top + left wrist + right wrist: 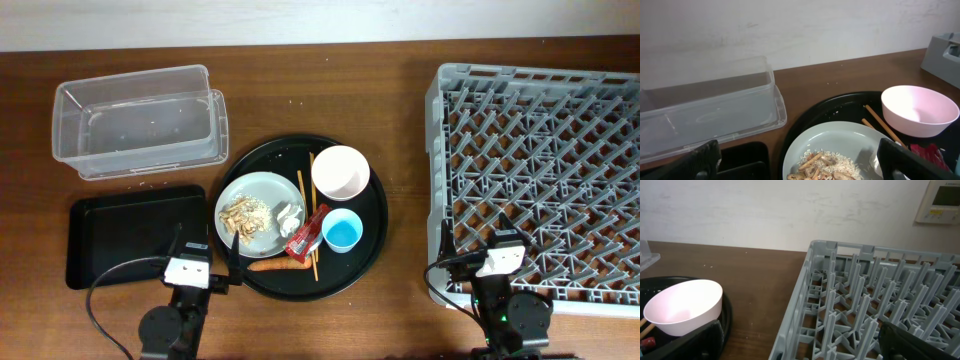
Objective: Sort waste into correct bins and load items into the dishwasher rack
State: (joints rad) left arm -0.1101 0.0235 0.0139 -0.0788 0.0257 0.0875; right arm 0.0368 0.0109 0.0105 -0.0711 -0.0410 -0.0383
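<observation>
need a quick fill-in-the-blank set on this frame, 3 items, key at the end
1. The beige food scraps lie on the grey-green ___.
2. On the round black tray, the blue cup stands just nearer the robot than the white ___.
3. The orange carrot lies at the tray's near edge, close to the red ___.

Missing words: plate; bowl; wrapper.
</observation>
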